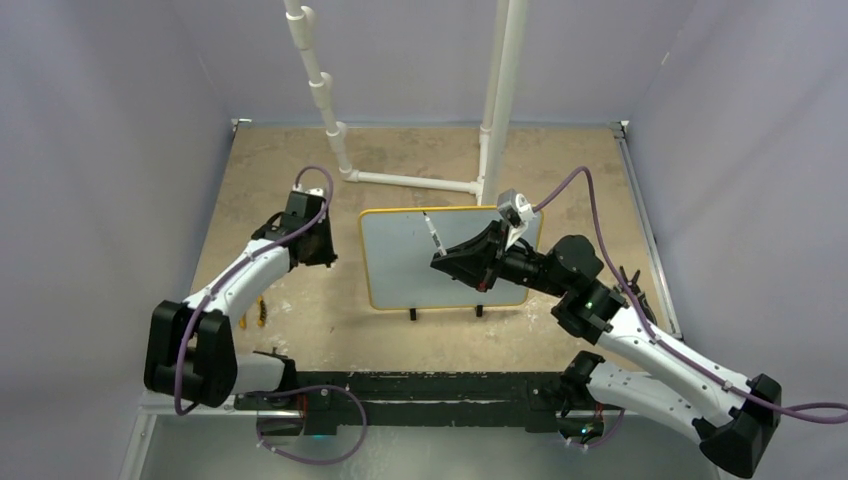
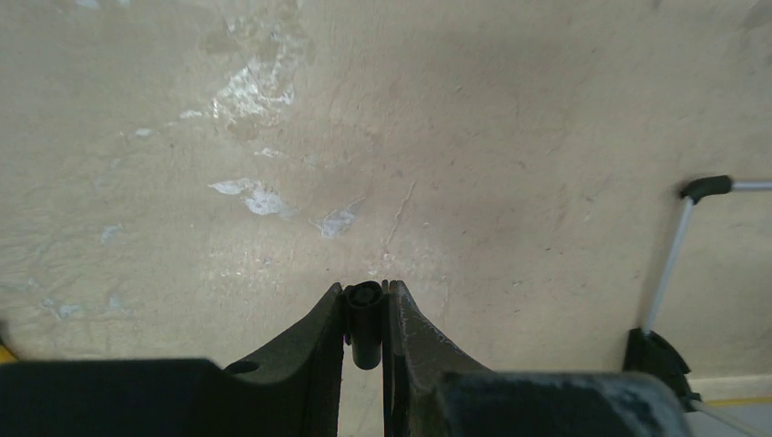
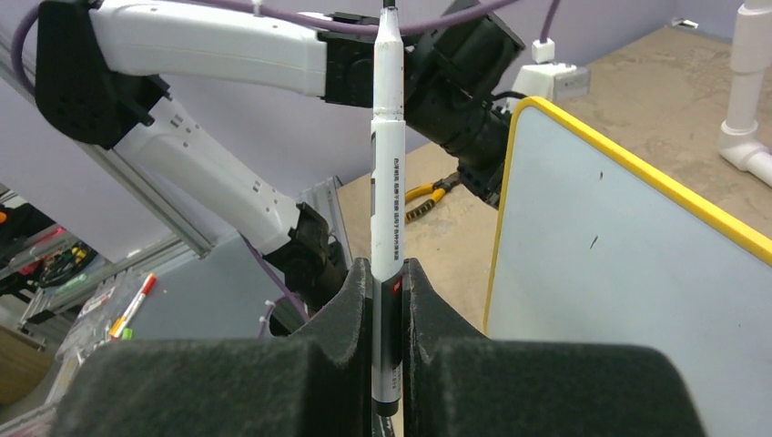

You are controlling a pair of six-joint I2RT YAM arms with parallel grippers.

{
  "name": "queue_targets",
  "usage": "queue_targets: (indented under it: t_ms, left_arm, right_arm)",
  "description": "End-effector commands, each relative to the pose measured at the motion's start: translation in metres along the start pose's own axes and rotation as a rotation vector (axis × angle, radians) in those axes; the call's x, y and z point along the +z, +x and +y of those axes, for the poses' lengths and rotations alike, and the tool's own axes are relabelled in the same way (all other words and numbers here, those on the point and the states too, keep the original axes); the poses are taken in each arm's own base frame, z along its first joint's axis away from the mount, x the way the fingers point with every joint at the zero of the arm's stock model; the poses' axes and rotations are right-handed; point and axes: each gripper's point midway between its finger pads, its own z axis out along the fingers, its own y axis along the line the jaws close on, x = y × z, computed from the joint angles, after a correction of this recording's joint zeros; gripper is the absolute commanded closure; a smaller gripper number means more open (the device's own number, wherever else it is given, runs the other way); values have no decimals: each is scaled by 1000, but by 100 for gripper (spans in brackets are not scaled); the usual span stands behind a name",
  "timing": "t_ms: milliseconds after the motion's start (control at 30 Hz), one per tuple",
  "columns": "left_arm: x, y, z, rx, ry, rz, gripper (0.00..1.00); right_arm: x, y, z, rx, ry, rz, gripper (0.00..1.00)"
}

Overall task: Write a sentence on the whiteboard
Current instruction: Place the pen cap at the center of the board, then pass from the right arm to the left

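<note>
Reaches forward with the white-and-black left arm (image 1: 240, 280), black two-finger left gripper (image 2: 366, 296) pinched on a small black cap (image 2: 366, 320); angles the right arm (image 1: 650, 345) inward, right gripper (image 3: 390, 273) clamped around a white marker pen (image 3: 387, 182).

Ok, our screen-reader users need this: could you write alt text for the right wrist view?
The right gripper is shut on a white marker that runs straight up the middle of the frame. To its right is the yellow-framed whiteboard, bare apart from two tiny dark specks; the left arm shows behind the marker.
</note>
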Motion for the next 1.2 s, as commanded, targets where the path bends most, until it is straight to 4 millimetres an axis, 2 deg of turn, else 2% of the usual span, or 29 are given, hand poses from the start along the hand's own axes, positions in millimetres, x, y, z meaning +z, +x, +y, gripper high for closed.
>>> queue_targets:
  t_ms: [0, 167, 333, 433, 567, 633, 733, 800, 867, 900, 1000, 1067, 1167]
  left_arm:
    - [19, 14, 2, 16, 2, 53, 100]
    - [36, 37, 10, 46, -37, 162, 97]
    - [44, 51, 15, 53, -63, 228, 86]
    - [42, 46, 15, 38, -67, 204, 68]
    - [35, 37, 16, 31, -77, 160, 49]
    - [27, 24, 23, 29, -117, 102, 41]
    - [-3, -17, 33, 11, -182, -88, 38]
    - [-34, -49, 30, 5, -160, -248, 37]
    - [-71, -78, 21, 15, -96, -399, 34]
    - [-92, -93, 14, 21, -53, -468, 33]
    - [-145, -119, -15, 48, 111, -596, 33]
    - [-178, -128, -39, 69, 252, -657, 33]
    - [-225, -131, -75, 115, 486, -724, 32]
  right_arm:
    - [-5, 1, -1, -39, 8, -2, 100]
    - [-8, 6, -3, -49, 21, 13, 100]
    - [-12, 14, -7, -26, 43, 36, 100]
    - [-15, 18, -9, -5, 63, 51, 100]
    - [-17, 28, -15, 31, 97, 78, 100]
    - [-17, 34, -18, 54, 110, 102, 100]
    - [-14, 42, -24, 70, 134, 128, 100]
    - [-12, 41, -26, 66, 143, 132, 100]
    - [-6, 32, -26, 53, 141, 118, 100]
    - [-3, 29, -26, 49, 139, 117, 100]
    - [10, 19, -25, 43, 129, 107, 100]
    - [19, 10, -23, 43, 117, 89, 100]
    - [31, -5, -20, 30, 93, 32, 100]
